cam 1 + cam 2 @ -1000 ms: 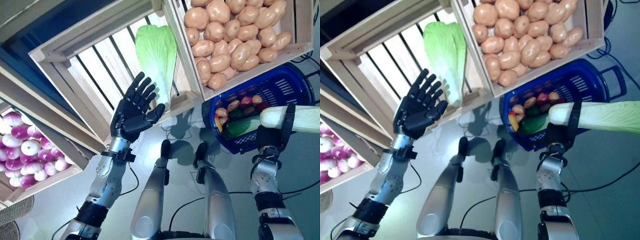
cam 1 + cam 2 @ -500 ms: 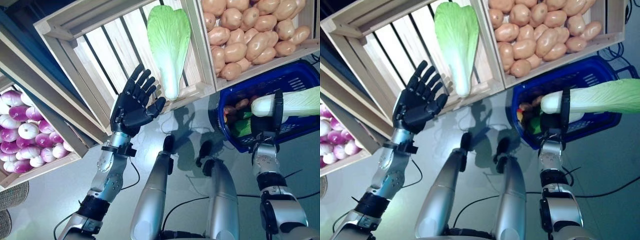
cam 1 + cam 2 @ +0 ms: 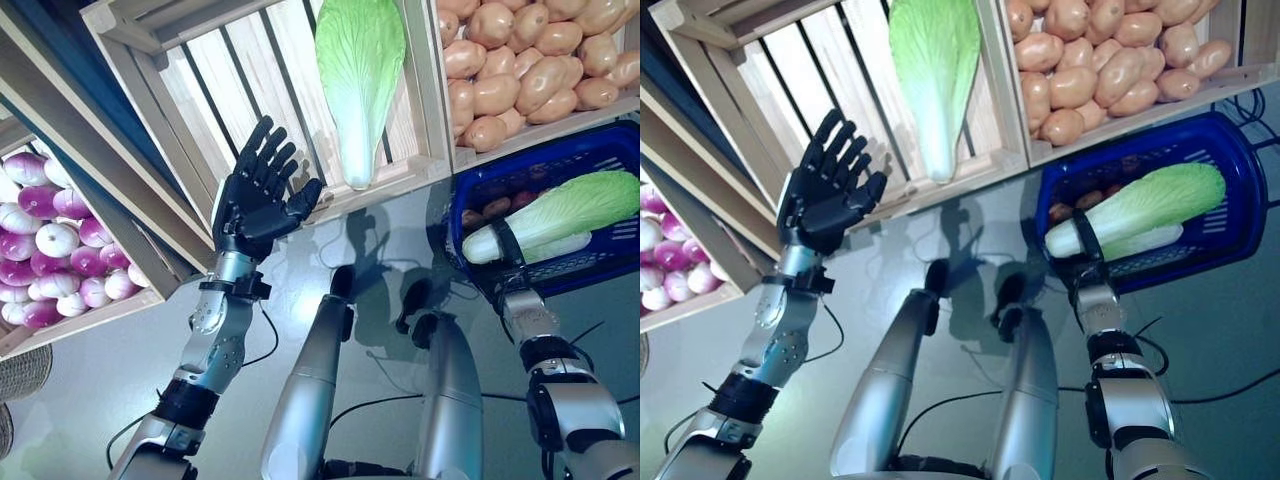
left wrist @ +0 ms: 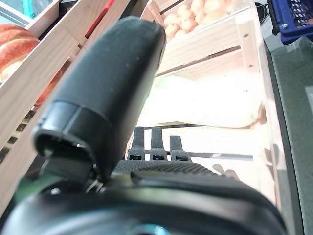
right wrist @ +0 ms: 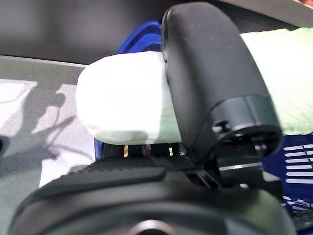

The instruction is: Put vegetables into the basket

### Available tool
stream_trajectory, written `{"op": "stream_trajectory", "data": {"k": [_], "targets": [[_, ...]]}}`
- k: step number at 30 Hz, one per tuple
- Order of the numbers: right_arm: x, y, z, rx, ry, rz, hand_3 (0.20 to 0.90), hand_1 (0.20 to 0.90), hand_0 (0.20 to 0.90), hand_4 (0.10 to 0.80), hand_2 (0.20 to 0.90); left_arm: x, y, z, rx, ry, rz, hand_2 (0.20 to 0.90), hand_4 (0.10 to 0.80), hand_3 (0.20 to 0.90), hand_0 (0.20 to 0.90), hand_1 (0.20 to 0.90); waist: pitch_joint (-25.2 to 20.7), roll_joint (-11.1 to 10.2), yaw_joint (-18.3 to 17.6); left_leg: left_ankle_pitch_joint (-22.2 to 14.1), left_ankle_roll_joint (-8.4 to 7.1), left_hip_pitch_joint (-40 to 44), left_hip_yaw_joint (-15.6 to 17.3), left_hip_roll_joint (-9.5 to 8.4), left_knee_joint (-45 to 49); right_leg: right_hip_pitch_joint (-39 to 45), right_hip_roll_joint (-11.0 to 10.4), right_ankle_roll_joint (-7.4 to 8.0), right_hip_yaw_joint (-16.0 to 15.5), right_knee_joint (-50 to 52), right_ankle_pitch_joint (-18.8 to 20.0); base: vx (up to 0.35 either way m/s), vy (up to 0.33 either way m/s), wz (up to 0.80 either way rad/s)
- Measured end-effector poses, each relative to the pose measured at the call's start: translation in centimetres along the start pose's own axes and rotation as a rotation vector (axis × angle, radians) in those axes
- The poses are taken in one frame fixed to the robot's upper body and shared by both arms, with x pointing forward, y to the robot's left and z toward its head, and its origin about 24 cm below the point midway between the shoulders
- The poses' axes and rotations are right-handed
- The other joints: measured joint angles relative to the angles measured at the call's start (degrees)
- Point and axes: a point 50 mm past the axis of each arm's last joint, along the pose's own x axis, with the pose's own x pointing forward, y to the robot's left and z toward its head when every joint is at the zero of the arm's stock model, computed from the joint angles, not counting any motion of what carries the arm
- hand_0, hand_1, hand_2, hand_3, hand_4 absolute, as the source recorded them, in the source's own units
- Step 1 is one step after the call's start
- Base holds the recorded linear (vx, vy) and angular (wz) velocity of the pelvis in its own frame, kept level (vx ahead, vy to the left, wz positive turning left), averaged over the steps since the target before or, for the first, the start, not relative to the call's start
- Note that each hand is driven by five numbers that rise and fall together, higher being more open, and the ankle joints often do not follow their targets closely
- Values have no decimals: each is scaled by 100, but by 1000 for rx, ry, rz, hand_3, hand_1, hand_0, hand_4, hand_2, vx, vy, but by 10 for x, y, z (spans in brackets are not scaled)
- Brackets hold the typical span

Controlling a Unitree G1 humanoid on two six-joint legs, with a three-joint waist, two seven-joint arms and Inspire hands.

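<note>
My right hand [image 3: 508,243] is shut on the white stem end of a long pale-green cabbage [image 3: 560,210]. The cabbage lies tilted across the open top of the blue basket [image 3: 600,262] on the floor. In the right wrist view my thumb [image 5: 210,88] curls over the cabbage's white stem [image 5: 122,107]. Small brownish and dark vegetables [image 3: 495,207] lie in the basket under the cabbage. My left hand [image 3: 255,200] is open and empty, raised in front of a wooden crate [image 3: 200,90]. A second cabbage [image 3: 358,70] lies in that crate, just right of the hand, and also shows in the left wrist view [image 4: 205,103].
The wooden stand's slanted crates [image 3: 440,110] overhang the basket's far side. A lower crate [image 3: 100,310] juts out at the left. A woven basket edge [image 3: 25,370] sits at the lower left on the grey floor [image 3: 90,400].
The camera has shifted. My right hand has brought the cabbage down and in over the basket, with its leafy end now swung across the basket. My left hand stays raised and open.
</note>
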Motion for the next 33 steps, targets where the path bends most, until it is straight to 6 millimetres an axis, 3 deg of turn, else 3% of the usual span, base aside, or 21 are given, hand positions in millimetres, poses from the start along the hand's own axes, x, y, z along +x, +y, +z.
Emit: {"op": "stream_trajectory", "data": {"k": [9, 10, 11, 12, 21, 25, 33], "targets": [[1, 13, 2, 89, 31, 0, 300, 300, 300, 400, 300, 0, 0, -1, -9, 11, 2, 900, 800, 900, 900, 900, 0, 0, -54, 1, -8, -68, -53, 17, -108, -79, 85, 3, 22, -115, 4, 1, -4, -1], [1, 15, 2, 111, 33, -12, 408, 408, 408, 472, 408, 0, 0, -1, -9, 11, 3, 900, 800, 900, 900, 900, 0, 0, -57, 1, -8, -64, -50, 21, -121, -78, 88, 3, 23, -131, 4, 26, 2, -4], [1, 16, 3, 132, 32, -25, 714, 714, 714, 676, 714, 0, 0, -1, -9, 11, 3, 900, 800, 900, 900, 900, -1, 1, -55, 1, -8, -64, -44, 33, -139, -78, 100, 4, 26, -151, 4, 37, -3, -5], [0, 19, 5, 141, 25, -27, 900, 900, 900, 800, 900, 0, 0, -1, -7, 11, 3, 900, 800, 900, 900, 900, -1, 1, -51, 1, -8, -63, -35, 40, -137, -77, 111, 3, 38, -150, 4, 31, -10, -2], [-2, 23, 20, 308, -133, -107, 900, 900, 900, 800, 900, -4, 4, -5, -95, 33, 36, 900, 800, 900, 900, 900, 0, 1, -47, -2, -5, 22, 73, 69, -294, -20, 209, 16, 174, -298, 14, 1, 0, 0], [-3, 17, 27, 432, -180, -146, 900, 900, 900, 800, 900, -9, 6, -8, -95, 47, 43, 900, 800, 900, 900, 900, 0, 2, -40, -42, 13, 144, 140, 110, -365, 88, 244, 33, 198, -414, 55, 10, -7, -9], [-6, -5, 33, 514, -224, -207, 900, 900, 900, 800, 900, -8, 6, -6, -55, 41, 28, 900, 800, 900, 900, 900, 0, 3, -54, -55, 35, 419, 196, 159, -589, 333, 317, 79, 278, -666, 101, 15, 2, -6]]}}
